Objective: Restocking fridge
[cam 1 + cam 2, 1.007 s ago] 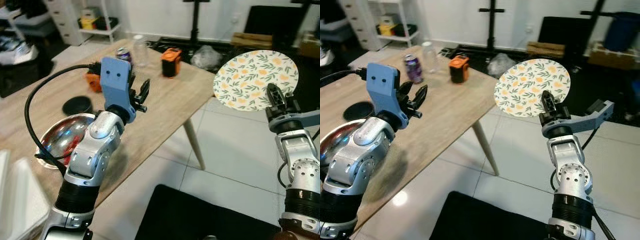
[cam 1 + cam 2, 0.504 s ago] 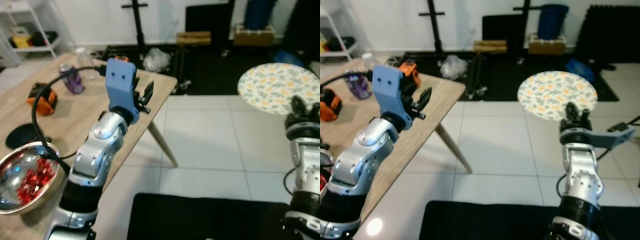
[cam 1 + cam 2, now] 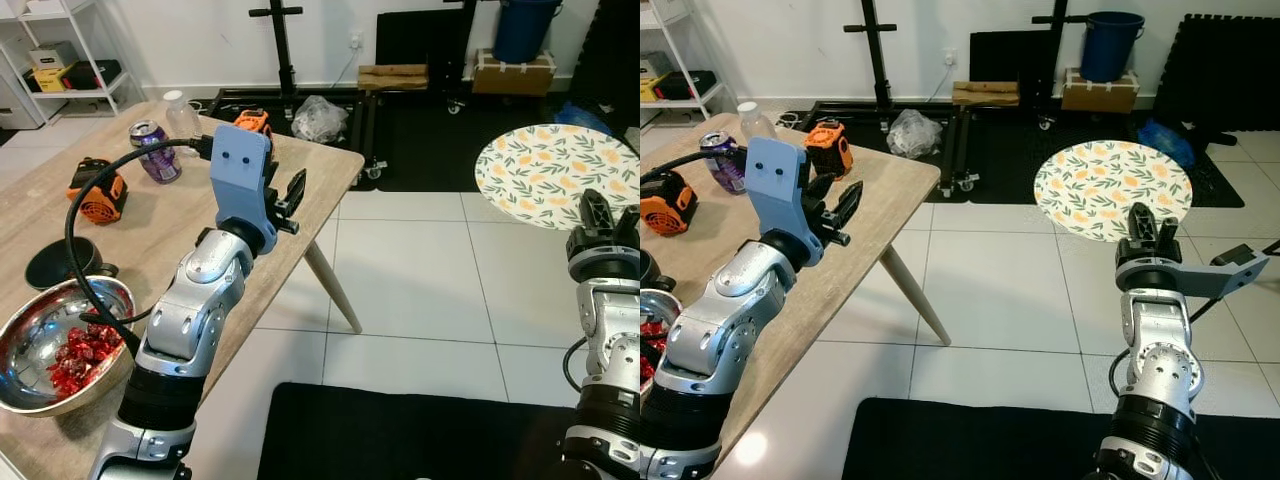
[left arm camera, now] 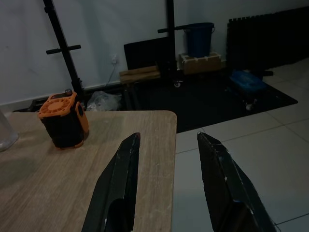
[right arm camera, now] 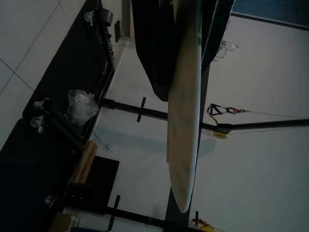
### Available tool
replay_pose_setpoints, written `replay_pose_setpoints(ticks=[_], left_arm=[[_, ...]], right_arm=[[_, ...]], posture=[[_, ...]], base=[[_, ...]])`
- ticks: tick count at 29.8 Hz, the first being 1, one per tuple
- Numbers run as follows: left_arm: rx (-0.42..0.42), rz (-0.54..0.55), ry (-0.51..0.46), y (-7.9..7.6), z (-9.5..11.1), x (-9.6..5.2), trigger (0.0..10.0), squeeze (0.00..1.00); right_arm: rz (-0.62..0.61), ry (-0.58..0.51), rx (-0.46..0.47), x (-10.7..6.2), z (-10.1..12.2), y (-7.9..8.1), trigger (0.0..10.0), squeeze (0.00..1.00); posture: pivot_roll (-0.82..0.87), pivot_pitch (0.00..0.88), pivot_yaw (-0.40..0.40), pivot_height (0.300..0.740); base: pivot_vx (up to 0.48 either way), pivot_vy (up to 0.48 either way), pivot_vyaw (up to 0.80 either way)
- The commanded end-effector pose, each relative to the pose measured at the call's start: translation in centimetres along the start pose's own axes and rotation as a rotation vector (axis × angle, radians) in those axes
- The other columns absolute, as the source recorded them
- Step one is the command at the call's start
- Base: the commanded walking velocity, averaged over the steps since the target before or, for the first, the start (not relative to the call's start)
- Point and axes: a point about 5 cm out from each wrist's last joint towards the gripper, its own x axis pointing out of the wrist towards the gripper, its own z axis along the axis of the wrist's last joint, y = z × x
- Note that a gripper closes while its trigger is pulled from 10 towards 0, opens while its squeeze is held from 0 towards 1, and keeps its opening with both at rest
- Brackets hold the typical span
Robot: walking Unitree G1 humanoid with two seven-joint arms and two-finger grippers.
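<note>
I have the right gripper raised at the right of the scene, out over the white tile floor and well apart from the desk; its two black fingers are clamped on the lower rim of a round plate with a leaf-and-orange print. In the right wrist view the plate appears edge-on between the fingers, pinched from both faces. The plate stands tilted, face toward the head camera, clear of any surface. My left gripper is lifted above the desk near its far right corner, holding nothing; the left wrist view shows its fingers spread apart with bare wood and floor between them. On the desk, an orange-and-black device sits near the far edge, short of the corner. A purple drink can and a clear plastic bottle stand side by side toward the far left edge. A second orange-and-black device lies further left. A black mug rests near the left edge, just beside a steel bowl holding red pieces, at the near edge. A black mat lies on the floor in front of me.
</note>
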Motion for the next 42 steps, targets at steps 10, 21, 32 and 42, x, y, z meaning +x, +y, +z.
replay_pose_setpoints(ticks=[10,21,32,42], left_arm=[[-0.005,0.005,0.028,-0.03,-0.83,-0.27,10.0,0.00],[-0.001,0.010,0.031,0.07,-0.99,-0.33,10.0,0.00],[0.005,0.013,0.033,0.17,-1.15,-0.36,10.0,0.00],[0.004,0.014,0.030,0.18,-1.15,-0.33,10.0,0.00]], right_arm=[[0.004,0.031,-0.041,-0.22,-0.57,-0.33,10.0,0.00],[0.012,0.036,-0.039,-0.12,-0.74,-0.22,10.0,0.00],[0.014,0.043,-0.041,-0.04,-0.89,-0.17,10.0,0.00],[0.016,0.047,-0.039,0.04,-1.02,-0.12,10.0,0.00]], posture=[[0.00,0.161,0.050,0.737],[0.00,0.158,0.051,0.737],[0.00,0.150,0.050,0.737],[0.00,0.150,0.048,0.737]], base=[[0.000,0.000,-0.54],[0.000,0.000,-0.76],[0.000,0.000,-0.76],[0.000,0.000,-0.76]])
